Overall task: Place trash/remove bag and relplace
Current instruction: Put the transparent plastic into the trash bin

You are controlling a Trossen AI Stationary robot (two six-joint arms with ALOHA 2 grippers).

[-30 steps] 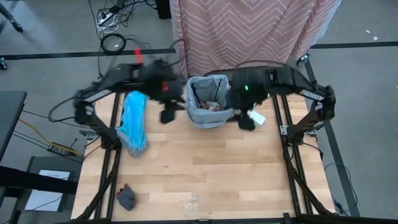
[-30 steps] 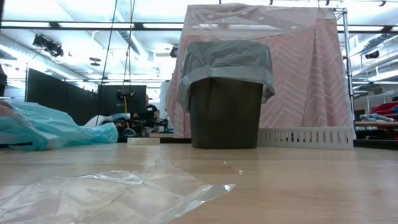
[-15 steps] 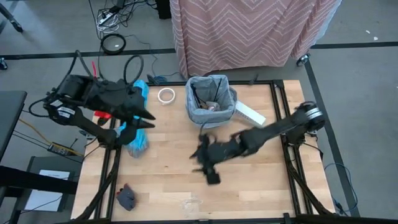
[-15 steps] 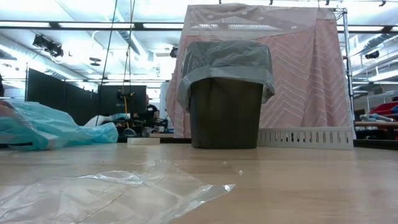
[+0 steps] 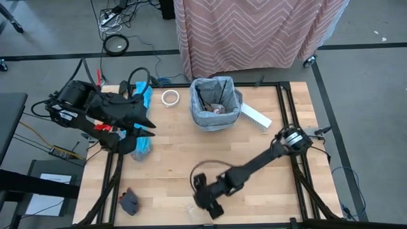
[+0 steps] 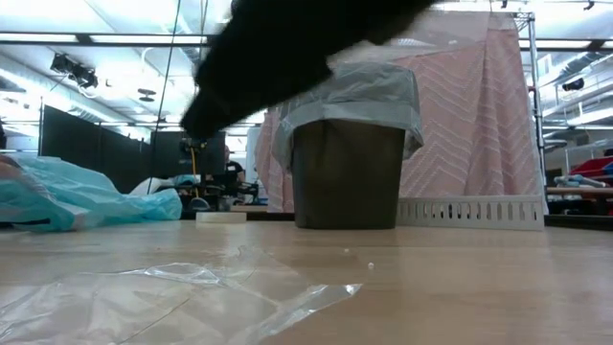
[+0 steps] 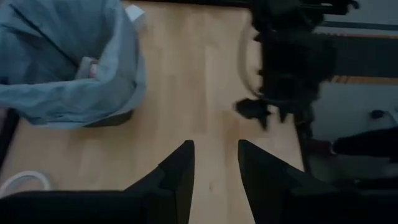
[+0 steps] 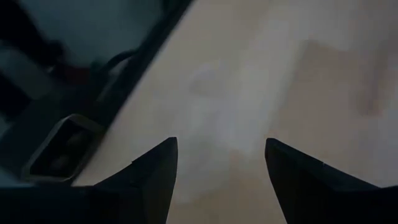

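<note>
The bench (image 5: 254, 159) is mostly clear of litter. The bin (image 5: 216, 102) at top centre wears its grey bag (image 5: 230, 113), trash (image 5: 218, 108) inside; removal is left. The blue bag (image 5: 141, 143) lies left. Left claw (image 5: 150, 121) part open, empty; right claw (image 5: 210, 207), lower centre, part open, empty.

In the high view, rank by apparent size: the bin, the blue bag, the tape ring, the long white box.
1. Bin
2. Blue bag, partly hidden under the left arm, so possibly larger
3. White box
4. Tape ring
</note>
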